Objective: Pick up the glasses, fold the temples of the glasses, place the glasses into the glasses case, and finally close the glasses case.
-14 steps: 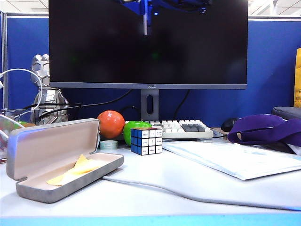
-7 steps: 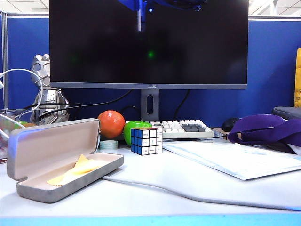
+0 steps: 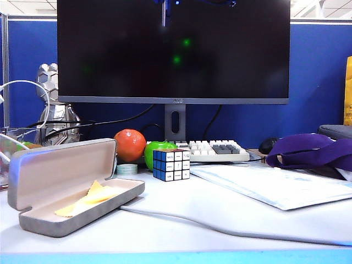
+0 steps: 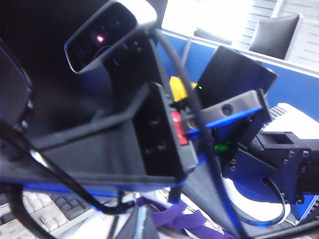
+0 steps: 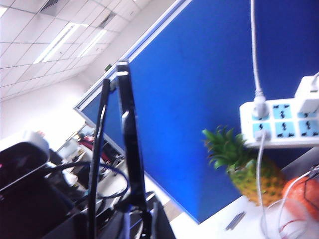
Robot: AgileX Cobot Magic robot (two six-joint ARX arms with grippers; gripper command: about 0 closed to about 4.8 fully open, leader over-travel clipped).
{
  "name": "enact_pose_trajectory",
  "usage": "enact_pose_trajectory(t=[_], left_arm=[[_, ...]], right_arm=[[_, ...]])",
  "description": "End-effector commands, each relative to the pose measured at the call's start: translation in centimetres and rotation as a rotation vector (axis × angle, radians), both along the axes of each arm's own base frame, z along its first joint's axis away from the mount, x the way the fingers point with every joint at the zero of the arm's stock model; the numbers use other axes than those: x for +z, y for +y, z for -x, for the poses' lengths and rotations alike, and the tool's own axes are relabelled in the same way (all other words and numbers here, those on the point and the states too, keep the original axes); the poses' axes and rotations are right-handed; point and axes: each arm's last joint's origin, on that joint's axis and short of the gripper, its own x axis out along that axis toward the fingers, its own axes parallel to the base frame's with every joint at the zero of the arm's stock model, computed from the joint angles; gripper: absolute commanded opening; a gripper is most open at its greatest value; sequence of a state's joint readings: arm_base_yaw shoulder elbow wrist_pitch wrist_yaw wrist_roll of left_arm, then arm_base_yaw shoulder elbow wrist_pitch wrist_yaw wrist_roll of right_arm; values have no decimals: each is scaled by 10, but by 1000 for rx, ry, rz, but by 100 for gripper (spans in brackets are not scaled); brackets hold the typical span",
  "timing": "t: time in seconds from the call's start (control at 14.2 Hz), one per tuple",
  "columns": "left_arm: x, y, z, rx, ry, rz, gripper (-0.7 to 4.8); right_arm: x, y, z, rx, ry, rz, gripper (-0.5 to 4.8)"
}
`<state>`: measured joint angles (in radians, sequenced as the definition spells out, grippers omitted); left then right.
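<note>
Exterior view: the case (image 3: pixel 66 190) lies open on the left of the worktop (image 3: pixel 181 220), lid tipped back, with a yellow cloth (image 3: pixel 91 199) in its pale tray. A grey cable (image 3: pixel 220 228) runs from beside the case off to the right. Behind stand an orange (image 3: pixel 130 145), a green apple (image 3: pixel 157 148), a puzzle cube (image 3: pixel 171 164), a keyboard (image 3: pixel 214 150) and a dark monitor (image 3: pixel 173 49). A light blue packet (image 3: pixel 275 187) and a purple cloth (image 3: pixel 311 151) lie to the right. Only a scrap of blue arm (image 3: pixel 165 2) shows at the top edge, with a thin pale strip hanging from it. Both pincers are above the frame here, and the glasses cannot be made out.

Left wrist view: the camera is up above the keyboard, close against the right arm, whose wrist camera (image 4: pixel 107 30) fills the top. A curved black rim of the glasses (image 4: pixel 24 99) shows at the edge, blurred. The left pincer's fingers are not clear, but it is clenched.

Right wrist view: the glasses (image 5: pixel 127 149) stand on edge, high in the air against a blue partition (image 5: pixel 209 74). One temple (image 5: pixel 100 149) runs alongside the frame, just apart from it. Both rise from the right pincer (image 5: pixel 139 224), which looks clenched on the glasses. A pineapple (image 5: pixel 244 169) and a power strip (image 5: pixel 279 117) are in the background.
</note>
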<state>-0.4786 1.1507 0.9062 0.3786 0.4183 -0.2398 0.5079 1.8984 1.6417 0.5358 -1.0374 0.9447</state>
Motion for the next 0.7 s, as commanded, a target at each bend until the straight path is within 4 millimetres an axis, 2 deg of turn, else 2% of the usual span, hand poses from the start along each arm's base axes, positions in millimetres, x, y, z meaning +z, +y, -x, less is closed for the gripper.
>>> enact_pose_trajectory(t=[0.07,0.21,0.35,0.56,0.63,0.7], left_arm=[[-2,3,0,93,27,-37,-5],[-3,8,3,211,30,-93,-5],[4,10,8,212,-10,-70,-5],[7,10,9,202,-33,-57,-5],[7,10,9,202,-32,-57,-5],[7,10,9,202,-31,-58,-5]], right_arm=[[3,-15,-9,-106,-86,5,-5],[-15,-42,-27,-229,-23,126,-5],[-37,-61,-36,-354,13,294,-5],[-68,-72,-31,-485,14,629,-5],[-83,-75,-24,-537,-17,874,-5],[-86,-76,-22,-534,-42,942,-5]])
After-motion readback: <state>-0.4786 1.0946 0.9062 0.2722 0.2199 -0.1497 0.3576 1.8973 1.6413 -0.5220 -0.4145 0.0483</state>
